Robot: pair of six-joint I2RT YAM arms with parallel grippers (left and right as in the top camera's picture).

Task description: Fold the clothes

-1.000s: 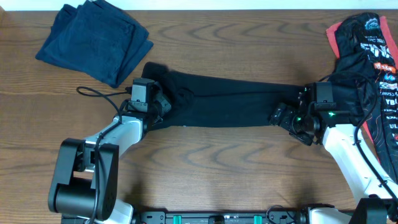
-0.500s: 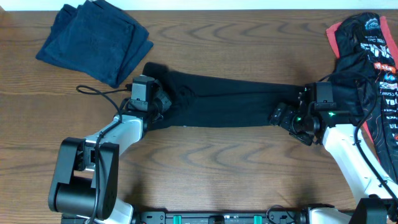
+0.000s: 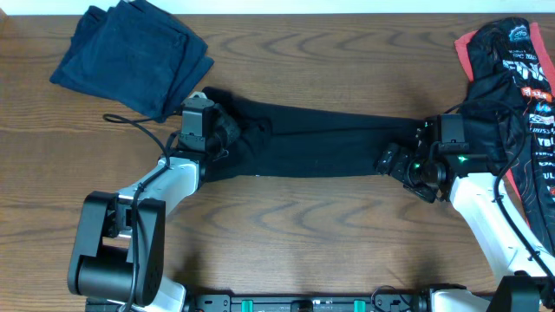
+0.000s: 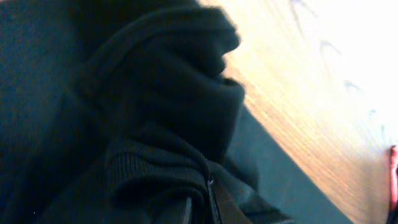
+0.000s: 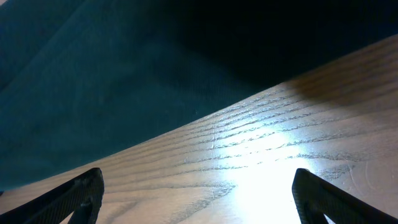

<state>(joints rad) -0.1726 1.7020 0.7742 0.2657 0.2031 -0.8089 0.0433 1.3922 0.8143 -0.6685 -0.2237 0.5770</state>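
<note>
A black garment (image 3: 321, 143) lies stretched in a long band across the middle of the table. My left gripper (image 3: 227, 132) is shut on the bunched left end of it; in the left wrist view the ribbed black fabric (image 4: 161, 118) is pinched between the fingers (image 4: 202, 208). My right gripper (image 3: 388, 161) is open at the garment's right end, low over the bare wood. In the right wrist view the fingers (image 5: 199, 196) are wide apart with only table between them, and the garment's edge (image 5: 124, 81) lies just ahead.
A folded dark blue garment (image 3: 132, 54) lies at the back left. A pile of black and red printed clothes (image 3: 516, 78) sits at the right edge, partly under my right arm. A cable (image 3: 139, 130) trails beside the left arm.
My left gripper has moved slightly toward the back of the table; the garment's left end, already bunched, has stayed nearly in place. The right arm has not moved.
</note>
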